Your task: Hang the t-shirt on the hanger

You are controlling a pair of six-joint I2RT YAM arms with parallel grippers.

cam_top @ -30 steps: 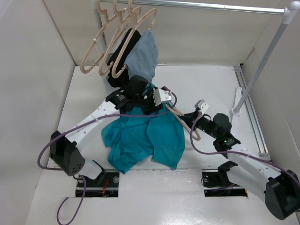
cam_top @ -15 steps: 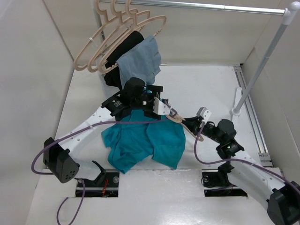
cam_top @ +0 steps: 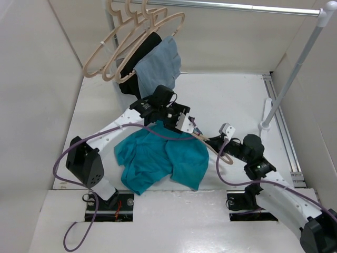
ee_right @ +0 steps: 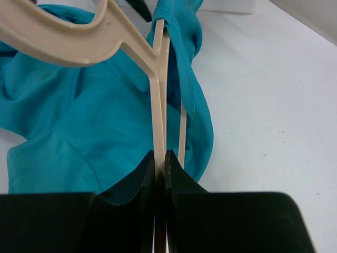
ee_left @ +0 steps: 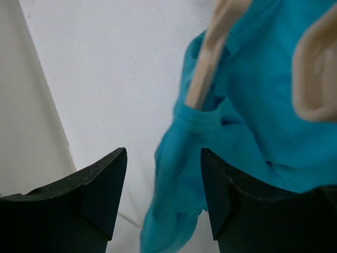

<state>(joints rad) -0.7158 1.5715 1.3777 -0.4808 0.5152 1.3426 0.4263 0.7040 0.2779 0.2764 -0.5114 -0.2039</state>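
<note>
Three spare hangers (cam_top: 113, 50) are hanging from a metal rail (cam_top: 237, 7) at the back left, tilting leftward. A grey-blue garment (cam_top: 158, 66) is draping just beside them, partly covering a black garment (cam_top: 129, 84). A white pole (cam_top: 295, 74) is standing on the table (cam_top: 226, 95) at the right.

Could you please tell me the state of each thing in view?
t-shirt, crumpled on the table, hanger end inside an opening.
hanger, gripped, off the rail.
right tool, shut on the hanger.
left tool, open.
spare hangers, hooked on the rail.
grey-blue garment, hanging.
black garment, hanging.
</note>
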